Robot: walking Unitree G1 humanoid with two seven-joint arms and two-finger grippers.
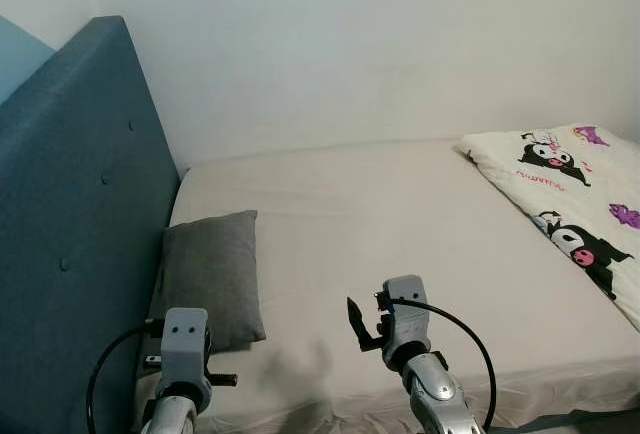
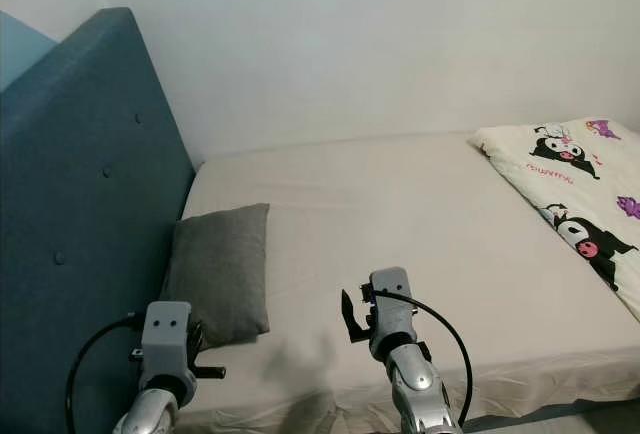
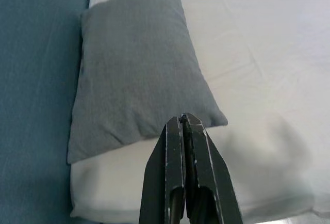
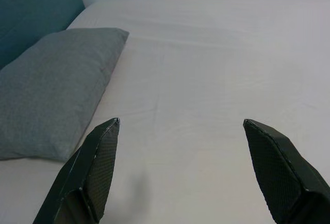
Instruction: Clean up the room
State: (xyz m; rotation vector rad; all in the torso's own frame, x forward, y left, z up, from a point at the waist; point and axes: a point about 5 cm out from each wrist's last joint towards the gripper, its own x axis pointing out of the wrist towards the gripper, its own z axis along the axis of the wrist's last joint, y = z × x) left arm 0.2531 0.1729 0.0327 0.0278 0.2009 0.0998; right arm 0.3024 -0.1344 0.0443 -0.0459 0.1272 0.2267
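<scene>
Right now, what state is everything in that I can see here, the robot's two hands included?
Left hand: fingers shut, holding nothing, above the bed's near edge.
Right hand: fingers wide open, empty.
Grey pillow: lying flat beside the blue headboard.
Cartoon-print blanket: spread on the mattress.

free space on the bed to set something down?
Widest bare patch: the sheet between the grey pillow and the cartoon-print blanket, back to the wall. Crowded by the blue headboard, where the pillow lies with the shut left gripper over it. Right gripper is open over bare sheet.
</scene>
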